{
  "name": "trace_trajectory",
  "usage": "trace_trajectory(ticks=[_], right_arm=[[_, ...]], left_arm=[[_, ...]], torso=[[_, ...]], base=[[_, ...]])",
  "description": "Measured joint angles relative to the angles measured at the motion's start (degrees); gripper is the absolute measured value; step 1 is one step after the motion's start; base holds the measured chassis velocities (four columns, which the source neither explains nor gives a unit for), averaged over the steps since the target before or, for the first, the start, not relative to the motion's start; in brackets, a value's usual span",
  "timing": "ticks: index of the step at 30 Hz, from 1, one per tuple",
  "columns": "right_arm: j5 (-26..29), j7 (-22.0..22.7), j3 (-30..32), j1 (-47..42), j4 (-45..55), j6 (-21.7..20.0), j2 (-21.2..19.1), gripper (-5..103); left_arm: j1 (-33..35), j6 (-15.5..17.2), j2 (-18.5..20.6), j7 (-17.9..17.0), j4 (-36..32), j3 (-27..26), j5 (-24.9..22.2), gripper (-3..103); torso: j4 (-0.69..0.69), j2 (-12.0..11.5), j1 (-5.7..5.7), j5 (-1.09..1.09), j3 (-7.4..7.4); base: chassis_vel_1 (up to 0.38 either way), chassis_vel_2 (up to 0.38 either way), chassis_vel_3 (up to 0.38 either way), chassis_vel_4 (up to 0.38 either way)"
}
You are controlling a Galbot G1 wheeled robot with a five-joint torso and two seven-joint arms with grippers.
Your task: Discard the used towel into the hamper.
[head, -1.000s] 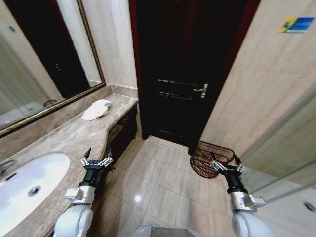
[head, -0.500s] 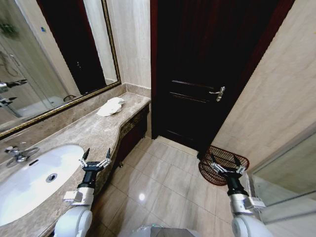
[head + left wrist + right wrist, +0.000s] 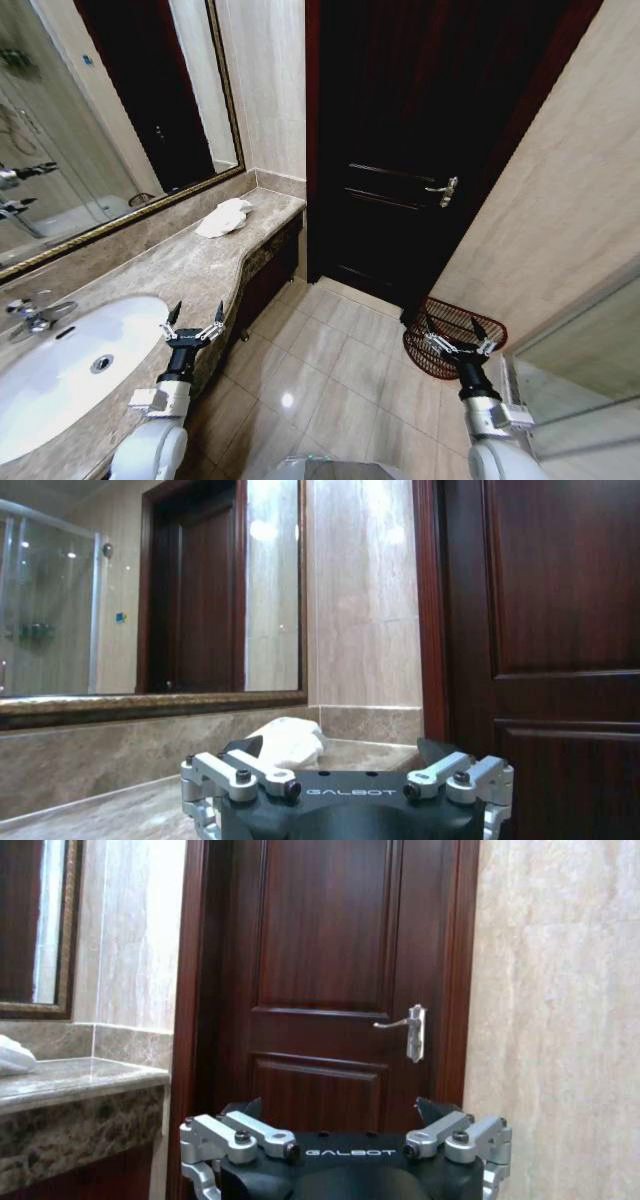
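A crumpled white towel (image 3: 224, 217) lies at the far end of the marble counter (image 3: 150, 275), below the mirror; it also shows ahead of the left gripper (image 3: 288, 742) and at the edge of the right wrist view (image 3: 12, 1055). The hamper (image 3: 455, 336), a dark red-brown openwork basket, stands on the floor by the right wall near the door. My left gripper (image 3: 194, 318) is held open over the counter's front edge by the sink, empty. My right gripper (image 3: 453, 335) is open and empty, raised in front of the hamper.
A white sink (image 3: 65, 372) with a tap (image 3: 32, 315) is set in the counter at the near left. A dark wooden door (image 3: 420, 150) with a lever handle (image 3: 441, 189) closes the far end. Tiled floor (image 3: 330, 370) lies between counter and right wall.
The whole head view has shifted since a second ago, so the camera turned; door and hamper sit further right. Both arms keep the same raised pose.
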Motion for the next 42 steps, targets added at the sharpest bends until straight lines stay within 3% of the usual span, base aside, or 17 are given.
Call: trace_trajectory(ticks=[20, 34, 42], right_arm=[[0.3, 1.5, -1.1, 2.1, -0.5, -1.0, -0.7, 100], [1.4, 2.0, -1.0, 3.6, -1.2, -2.5, -1.9, 100], [1.3, 5.1, -1.3, 4.3, -1.0, -3.8, -2.1, 100]], left_arm=[[-0.6, 3.6, -0.6, -1.0, -1.8, 0.3, -0.2, 100], [-0.7, 4.3, -1.7, 0.1, -1.8, 0.1, 0.9, 100], [-0.4, 4.1, -1.9, 0.2, -1.8, -0.1, 1.0, 100]], torso=[[0.0, 0.0, 0.07, 0.0, 0.02], [0.01, 0.0, -0.04, 0.0, -0.02], [0.0, 0.0, 0.02, 0.01, 0.01]], base=[[-0.218, 0.222, 0.214, -0.21], [0.007, 0.022, 0.006, 0.02], [0.032, 0.046, 0.055, 0.03]])
